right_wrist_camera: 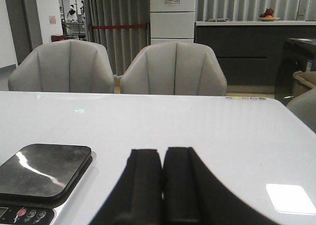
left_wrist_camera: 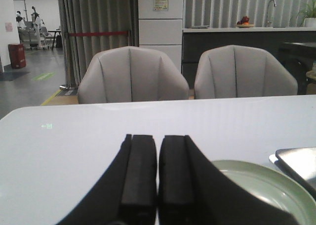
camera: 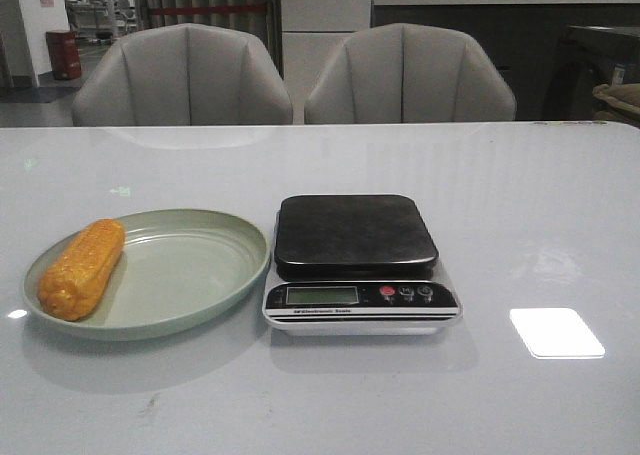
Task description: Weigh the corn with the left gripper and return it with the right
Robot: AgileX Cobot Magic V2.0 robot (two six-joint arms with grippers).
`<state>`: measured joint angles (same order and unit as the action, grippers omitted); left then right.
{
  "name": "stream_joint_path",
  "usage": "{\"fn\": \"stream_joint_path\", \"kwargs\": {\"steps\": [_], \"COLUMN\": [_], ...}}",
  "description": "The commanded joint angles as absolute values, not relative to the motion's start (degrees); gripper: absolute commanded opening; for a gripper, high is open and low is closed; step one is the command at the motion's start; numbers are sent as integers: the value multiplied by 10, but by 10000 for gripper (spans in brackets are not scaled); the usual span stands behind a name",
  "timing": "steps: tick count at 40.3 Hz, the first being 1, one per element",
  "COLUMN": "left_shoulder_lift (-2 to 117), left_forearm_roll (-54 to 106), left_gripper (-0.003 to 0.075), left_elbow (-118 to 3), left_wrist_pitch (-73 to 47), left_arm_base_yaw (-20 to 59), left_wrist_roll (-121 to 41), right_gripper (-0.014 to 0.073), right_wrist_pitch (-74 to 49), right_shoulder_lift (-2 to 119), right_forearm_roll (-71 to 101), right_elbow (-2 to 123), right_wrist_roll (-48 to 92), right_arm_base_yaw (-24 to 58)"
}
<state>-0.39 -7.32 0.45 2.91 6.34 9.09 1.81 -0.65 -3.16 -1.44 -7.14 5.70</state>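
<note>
Bare table (camera: pixel 330 405) fills the frame's bottom, with open room right of the scale (camera: pixel 358 263). Corn (camera: pixel 82 268) lies in the plate (camera: pixel 200 275), lower left, along its left rim. Left gripper (left_wrist_camera: pixel 158 173) and right gripper (right_wrist_camera: pixel 163 178) are both pressed together, empty.

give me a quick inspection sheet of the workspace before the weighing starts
surface: white glossy table, bare apart from the items below
job's things: corn lying at the left edge of the green plate; scale just right of the plate, black platform bare
clutter: nothing seen
grippers: left gripper shut, empty, near the plate; right gripper shut, empty, beside the scale; neither shows in the front view
cables: nothing seen
surroundings: two grey chairs behind the table, curtains, a dark counter and a red bin farther back
</note>
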Motion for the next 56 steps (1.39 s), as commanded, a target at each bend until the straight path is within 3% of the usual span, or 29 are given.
{"fn": "stream_joint_path", "kwargs": {"steps": [1, 13, 22, 36, 40, 46, 49, 56], "left_shoulder_lift": [-14, 43, 107, 150, 181, 240, 281, 385], "left_forearm_roll": [-70, -61, -23, -24, -23, -23, -23, 3], "left_gripper": [132, 132, 132, 144, 222, 488, 575, 587], "left_elbow": [-5, -174, -228, -213, -234, -278, -304, -359], "left_wrist_pitch": [131, -57, -157, -159, -184, -213, -231, -270], "left_arm_base_yaw": [62, 62, 62, 62, 63, 82, 95, 102], "left_wrist_roll": [94, 97, 97, 97, 97, 97, 97, 97], "right_gripper": [142, 142, 142, 142, 142, 142, 142, 142], "right_wrist_pitch": [60, 60, 60, 60, 60, 60, 60, 60], "right_shoulder_lift": [-17, -17, -17, -17, -17, -17, -17, -17], "right_forearm_roll": [-31, -31, -31, -31, -31, -31, -31, -31], "right_elbow": [-17, -17, -17, -17, -17, -17, -17, -17], "right_wrist_roll": [-70, -70, -70, -70, -70, -70, -70, -70], "right_arm_base_yaw": [52, 52, 52, 52, 52, 52, 52, 52]}}
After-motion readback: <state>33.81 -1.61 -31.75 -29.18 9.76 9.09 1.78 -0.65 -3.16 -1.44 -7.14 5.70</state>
